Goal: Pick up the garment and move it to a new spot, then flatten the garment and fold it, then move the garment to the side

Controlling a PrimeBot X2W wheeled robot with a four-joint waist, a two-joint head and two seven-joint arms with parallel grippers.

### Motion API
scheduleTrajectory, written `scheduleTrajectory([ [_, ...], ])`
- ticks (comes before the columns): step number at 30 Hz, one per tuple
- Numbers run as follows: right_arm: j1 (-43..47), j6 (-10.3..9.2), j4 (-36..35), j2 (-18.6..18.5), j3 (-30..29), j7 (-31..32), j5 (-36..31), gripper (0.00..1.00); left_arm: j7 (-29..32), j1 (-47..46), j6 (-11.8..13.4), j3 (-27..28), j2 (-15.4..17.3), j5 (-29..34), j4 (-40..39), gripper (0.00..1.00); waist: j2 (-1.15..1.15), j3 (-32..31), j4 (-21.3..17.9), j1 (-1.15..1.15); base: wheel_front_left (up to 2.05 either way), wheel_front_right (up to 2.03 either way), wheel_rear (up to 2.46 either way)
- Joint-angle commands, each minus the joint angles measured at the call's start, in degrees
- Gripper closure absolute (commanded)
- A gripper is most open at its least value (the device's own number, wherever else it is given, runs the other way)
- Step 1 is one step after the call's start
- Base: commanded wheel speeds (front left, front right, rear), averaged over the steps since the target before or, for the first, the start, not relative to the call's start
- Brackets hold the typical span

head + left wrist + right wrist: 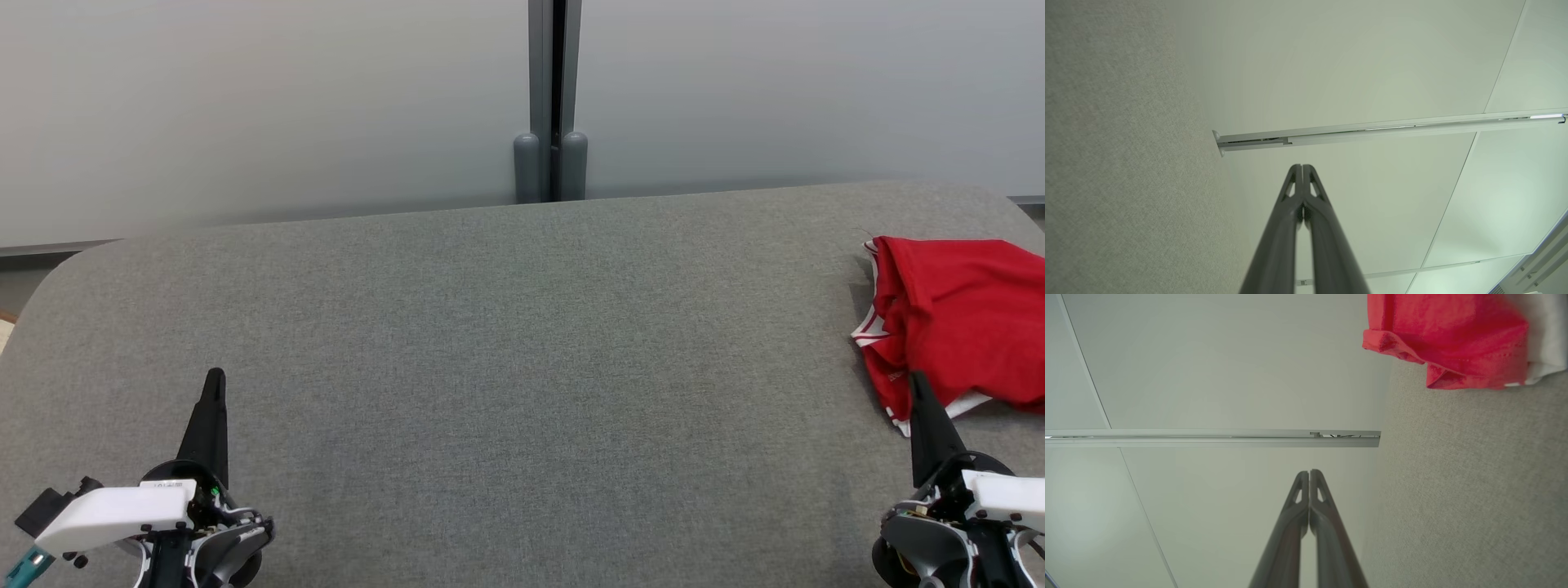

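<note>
Head view looks forward and down over the table point(490, 343), wall point(245, 98) at 12 o'clock. Both wrist views lie low, rolled sideways, facing that wall: table at 9 o'clock for left, 3 o'clock for right, which shares the garment point(1445, 335) with the head view.

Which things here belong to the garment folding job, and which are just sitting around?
For the job:
crumpled red cloth garment with white trim
grey fabric-covered table
left gripper, shut
right gripper, shut

Just there:
dark grey upright post behind the table
pale wall panels
</note>
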Motion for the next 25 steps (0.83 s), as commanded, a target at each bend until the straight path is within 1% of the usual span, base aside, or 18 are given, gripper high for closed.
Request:
scheduleTrajectory([
  [1,-0.65,0.0,0.04,-0.04,0.01,0.14,0.34,1.0,0.18,-0.5,-0.22,0.22,0.13,-0.06,0.04,1.0,0.0,0.0,0.0,0.0,0.0,0.0,0.0],
  [25,-0.65,0.0,0.03,-0.04,0.02,0.12,0.35,1.0,0.17,-0.5,-0.23,0.2,0.13,-0.06,0.04,1.0,0.0,0.0,0.0,0.0,0.0,0.0,0.0],
])
